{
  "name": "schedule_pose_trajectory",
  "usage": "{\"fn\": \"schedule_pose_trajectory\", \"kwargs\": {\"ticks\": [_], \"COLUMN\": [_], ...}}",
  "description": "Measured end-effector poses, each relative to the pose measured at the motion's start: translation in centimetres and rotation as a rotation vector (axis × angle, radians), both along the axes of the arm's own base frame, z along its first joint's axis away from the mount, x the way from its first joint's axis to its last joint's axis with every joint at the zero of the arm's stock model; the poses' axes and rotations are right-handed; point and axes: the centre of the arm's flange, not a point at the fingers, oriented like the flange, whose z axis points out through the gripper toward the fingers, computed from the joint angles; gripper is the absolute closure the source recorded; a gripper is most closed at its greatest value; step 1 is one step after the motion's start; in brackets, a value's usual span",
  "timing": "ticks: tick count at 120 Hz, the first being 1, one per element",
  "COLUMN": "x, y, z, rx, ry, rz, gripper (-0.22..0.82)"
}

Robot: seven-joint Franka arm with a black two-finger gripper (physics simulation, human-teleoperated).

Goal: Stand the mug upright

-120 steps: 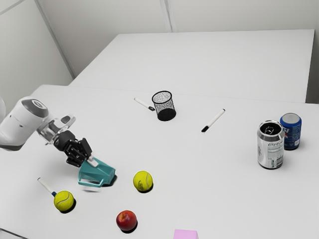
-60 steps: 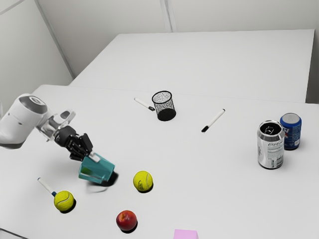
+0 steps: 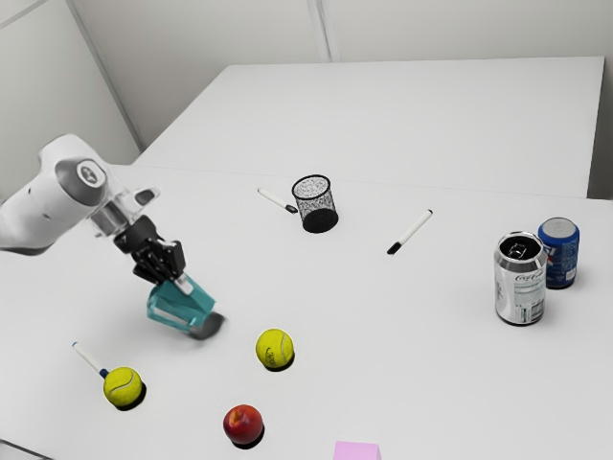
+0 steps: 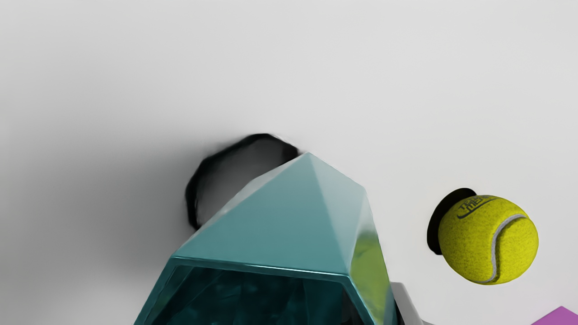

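Note:
In the exterior view my gripper (image 3: 180, 280) holds the teal faceted mug (image 3: 182, 305) at its upper part, above the table. The mug hangs tilted, and its dark shadow lies on the table just to the exterior view's right of it. In the wrist view the mug (image 4: 271, 221) sits between the finger sides, its dark opening toward my hand and its faceted body pointing away. One grey fingertip of my gripper (image 4: 405, 302) shows beside the mug wall; the other is hidden.
Near the mug are a tennis ball (image 3: 275, 349), another tennis ball (image 3: 123, 386) by a marker (image 3: 88, 357), and a red apple (image 3: 243, 424). Farther off stand a mesh cup (image 3: 315, 204), two markers, a silver can (image 3: 520, 280) and a blue can (image 3: 559, 253). A pink block (image 3: 356, 450) lies nearest.
My gripper has risen with the mug, which has swung to a different tilt. Its shadow has come apart from it. The balls, apple and cans have stayed where they were.

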Motion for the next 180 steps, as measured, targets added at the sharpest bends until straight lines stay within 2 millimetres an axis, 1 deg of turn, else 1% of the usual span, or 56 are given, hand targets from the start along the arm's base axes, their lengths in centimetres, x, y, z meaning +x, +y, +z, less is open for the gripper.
{"fn": "schedule_pose_trajectory", "kwargs": {"ticks": [15, 32, 50, 69, 87, 100, 110, 123, 139, 168, 180], "x": [0.1, 0.0, 0.6, 1.3, 1.7, 2.1, 2.7, 2.9, 2.8, 2.7, 2.6], "y": [-0.4, -0.8, -0.7, -0.6, -0.7, -0.8, -1.1, -1.8, -2.2, -1.9, -1.9], "z": [0.4, 0.4, 0.2, 0.4, 0.2, -0.4, 0.2, 0.5, -0.1, -1.7, -2.0], "rx": [0.093, 0.183, 0.267, 0.347, 0.39, 0.421, 0.461, 0.507, 0.539, 0.573, 0.58], "ry": [0.029, 0.074, 0.085, 0.073, 0.082, 0.101, 0.107, 0.126, 0.162, 0.22, 0.232], "rz": [0.031, 0.08, 0.152, 0.213, 0.263, 0.285, 0.283, 0.273, 0.282, 0.321, 0.334], "gripper": [0.77, 0.77, 0.77, 0.77, 0.77, 0.77, 0.77, 0.77, 0.77, 0.77, 0.77]}}
